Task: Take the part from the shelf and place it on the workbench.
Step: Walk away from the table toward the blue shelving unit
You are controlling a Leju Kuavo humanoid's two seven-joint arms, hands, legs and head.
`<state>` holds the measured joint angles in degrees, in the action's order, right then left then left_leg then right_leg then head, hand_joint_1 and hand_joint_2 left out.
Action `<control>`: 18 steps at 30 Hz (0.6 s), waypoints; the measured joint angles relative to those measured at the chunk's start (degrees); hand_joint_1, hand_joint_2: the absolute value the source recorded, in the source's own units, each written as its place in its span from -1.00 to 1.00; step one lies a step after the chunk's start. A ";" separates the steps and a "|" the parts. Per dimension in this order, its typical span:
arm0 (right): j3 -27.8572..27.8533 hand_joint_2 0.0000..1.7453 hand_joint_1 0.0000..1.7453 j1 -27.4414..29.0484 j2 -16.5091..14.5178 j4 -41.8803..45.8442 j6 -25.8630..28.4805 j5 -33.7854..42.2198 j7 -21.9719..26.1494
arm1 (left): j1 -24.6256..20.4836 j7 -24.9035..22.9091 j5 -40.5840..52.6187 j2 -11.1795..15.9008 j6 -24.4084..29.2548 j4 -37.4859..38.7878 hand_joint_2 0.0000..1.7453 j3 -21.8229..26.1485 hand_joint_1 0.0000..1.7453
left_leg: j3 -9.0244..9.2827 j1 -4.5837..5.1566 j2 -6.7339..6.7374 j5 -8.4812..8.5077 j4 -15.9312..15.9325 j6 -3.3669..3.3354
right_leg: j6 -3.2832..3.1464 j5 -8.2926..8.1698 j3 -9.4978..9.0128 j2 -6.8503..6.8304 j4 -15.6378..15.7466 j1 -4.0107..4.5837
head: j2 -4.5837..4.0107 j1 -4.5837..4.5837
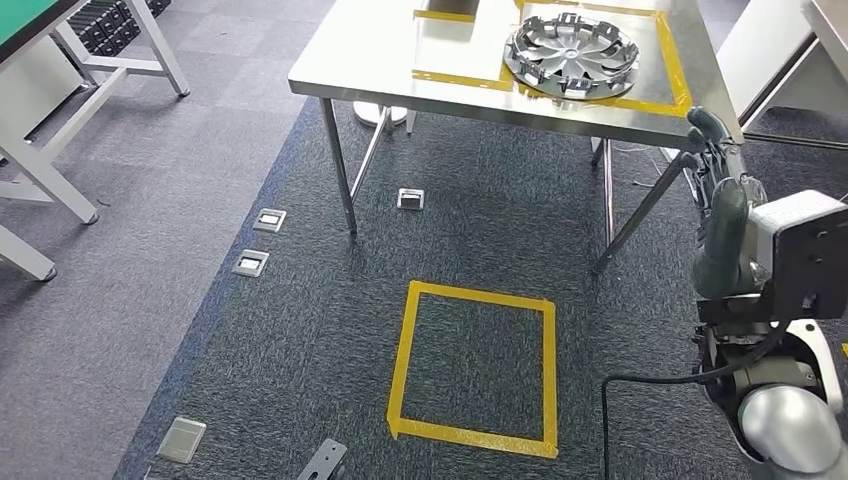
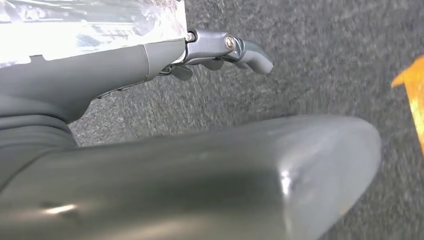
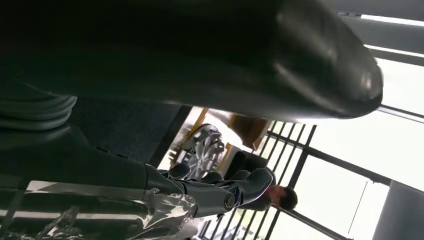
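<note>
The part is a silver wheel cover (image 1: 571, 55). It lies flat on the steel workbench (image 1: 400, 60), inside a rectangle of yellow tape at the bench's right end. My right hand (image 1: 712, 165) is raised beside the bench's near right corner, higher than the top and apart from the part, with nothing in its fingers. The right wrist view shows this hand (image 3: 220, 192) with fingers stretched out and the wheel cover (image 3: 202, 150) beyond them. My left hand (image 2: 220, 47) hangs over dark carpet with its fingers out straight and holds nothing.
A yellow tape square (image 1: 405, 350) marks the carpet in front of the bench. Small metal floor boxes (image 1: 269, 220) lie to its left. A white-legged table (image 1: 60, 60) stands at far left. A person (image 3: 280, 197) is beyond the bench in the right wrist view.
</note>
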<state>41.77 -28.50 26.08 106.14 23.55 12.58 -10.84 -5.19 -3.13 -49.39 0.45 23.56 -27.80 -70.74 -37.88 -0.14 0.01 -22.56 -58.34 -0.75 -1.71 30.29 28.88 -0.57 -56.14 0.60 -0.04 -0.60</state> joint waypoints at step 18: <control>-0.61 1.00 -1.00 4.30 2.78 -25.61 -1.82 6.00 -7.21 | -0.30 -1.10 -3.42 0.03 2.80 -0.07 1.00 -2.88 -1.00 | 6.03 -0.58 -0.16 -5.12 0.88 -0.95 | 1.73 -1.78 5.65 0.02 -3.49 -0.43 | 0.01 0.70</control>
<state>41.16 -24.20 28.87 80.53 21.73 18.57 -18.05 -5.49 -4.23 -52.81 0.48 26.35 -27.87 -73.62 -31.86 -0.72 -0.15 -27.68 -57.46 -1.71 0.03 28.51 34.53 -0.55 -59.63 0.17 -0.04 0.10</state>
